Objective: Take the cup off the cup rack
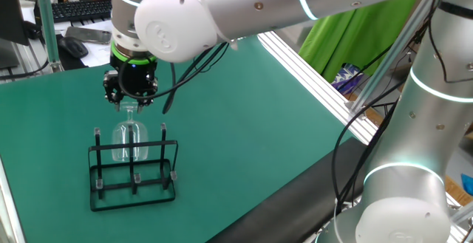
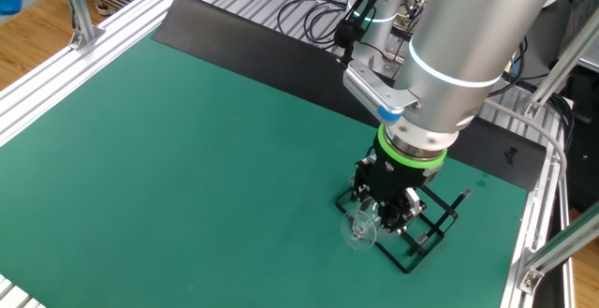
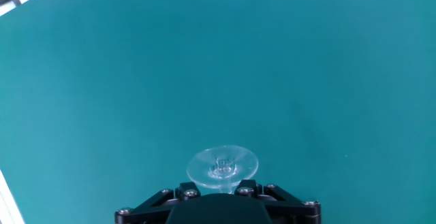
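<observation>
I have the pincer (image 1: 128, 107) clenched on the wine glass (image 1: 129, 139) stem; the bowl below remains inside the cup rack (image 1: 133, 170), lift-out left.

Clear colourless cup (image 1: 129, 136). Black wire cup rack (image 1: 133, 178), pale post tips. Plain green tabletop (image 1: 244, 125). Black gripper (image 1: 127, 104), bright green ring above. Silver-white arm (image 1: 295, 7).

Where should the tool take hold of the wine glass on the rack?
At the thin stem, from straight above. The cup hangs bowl-down on the cup rack, so its stem and foot point up. The tool sits right there; whether it has closed is unclear.
</observation>
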`<act>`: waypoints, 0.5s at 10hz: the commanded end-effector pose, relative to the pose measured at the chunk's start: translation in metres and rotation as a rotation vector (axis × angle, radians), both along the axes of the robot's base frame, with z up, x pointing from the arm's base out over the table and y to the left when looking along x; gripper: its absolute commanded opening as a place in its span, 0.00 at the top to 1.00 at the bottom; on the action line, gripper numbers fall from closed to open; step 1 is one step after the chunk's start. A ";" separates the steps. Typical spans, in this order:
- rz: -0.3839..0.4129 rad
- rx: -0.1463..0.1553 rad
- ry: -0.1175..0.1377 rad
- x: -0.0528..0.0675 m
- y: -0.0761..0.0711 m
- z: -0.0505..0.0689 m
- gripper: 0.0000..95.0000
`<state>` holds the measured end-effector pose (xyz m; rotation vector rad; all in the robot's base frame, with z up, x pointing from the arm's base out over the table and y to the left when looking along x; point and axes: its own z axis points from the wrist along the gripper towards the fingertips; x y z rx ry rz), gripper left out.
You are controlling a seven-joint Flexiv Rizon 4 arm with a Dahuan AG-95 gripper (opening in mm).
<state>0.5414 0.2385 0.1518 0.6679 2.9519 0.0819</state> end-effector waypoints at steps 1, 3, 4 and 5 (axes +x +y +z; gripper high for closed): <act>-0.003 0.001 -0.009 -0.003 0.001 -0.001 0.60; -0.010 0.003 -0.019 -0.005 0.002 -0.005 0.60; -0.017 0.004 -0.026 -0.005 0.003 -0.007 0.60; -0.019 0.005 -0.028 -0.005 0.004 -0.008 0.60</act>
